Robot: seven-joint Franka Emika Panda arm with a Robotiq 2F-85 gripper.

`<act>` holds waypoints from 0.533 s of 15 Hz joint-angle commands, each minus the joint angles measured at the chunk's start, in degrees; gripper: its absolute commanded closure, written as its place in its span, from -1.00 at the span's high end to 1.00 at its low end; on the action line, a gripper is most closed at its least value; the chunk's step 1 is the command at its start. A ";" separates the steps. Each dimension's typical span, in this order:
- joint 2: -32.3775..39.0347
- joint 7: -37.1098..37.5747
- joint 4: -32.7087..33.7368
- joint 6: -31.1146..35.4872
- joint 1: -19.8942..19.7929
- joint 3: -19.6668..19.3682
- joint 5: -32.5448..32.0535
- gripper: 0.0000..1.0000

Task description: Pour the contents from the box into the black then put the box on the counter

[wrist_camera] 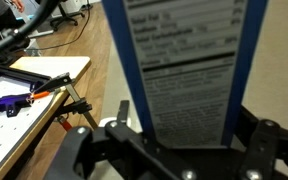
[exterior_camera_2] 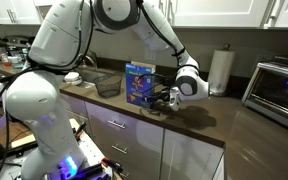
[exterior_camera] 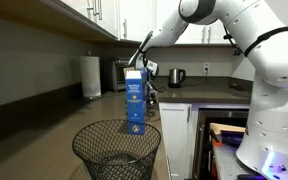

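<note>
Standing upright near the front edge of the surface (exterior_camera_2: 199, 118), the box (exterior_camera_2: 137, 83) shows its blue broad face with the yellow-red picture in an exterior view. My hand (exterior_camera_2: 166, 98) is at the lower part of the box, on the side that faces the paper towel roll (exterior_camera_2: 220, 72).

In the wrist view a narrow side of the box (wrist_camera: 184, 60), with a white table of printed text, fills the space between my two fingers (wrist_camera: 267, 138), one on each side. The jaws are spread wide, so I do not grip the box. Whether the pads touch the cardboard or are only very near, I cannot tell. The box rests on its own base.

The black wire-mesh basket (exterior_camera_2: 106, 85) is just beside the box, on the side away from my hand. In an exterior view the basket (exterior_camera: 117, 150) is in the foreground and the lower part of the box shows through its mesh. Further along the surface are a toaster oven (exterior_camera_2: 279, 90) and a kettle (exterior_camera: 177, 76).
</note>
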 commanded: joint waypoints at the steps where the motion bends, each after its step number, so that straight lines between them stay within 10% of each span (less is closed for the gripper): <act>1: 0.71 -0.39 1.72 -2.66 0.27 -0.43 1.07 0.93; 8: 1.02 0.00 2.93 -3.91 0.53 -0.39 0.82 0.79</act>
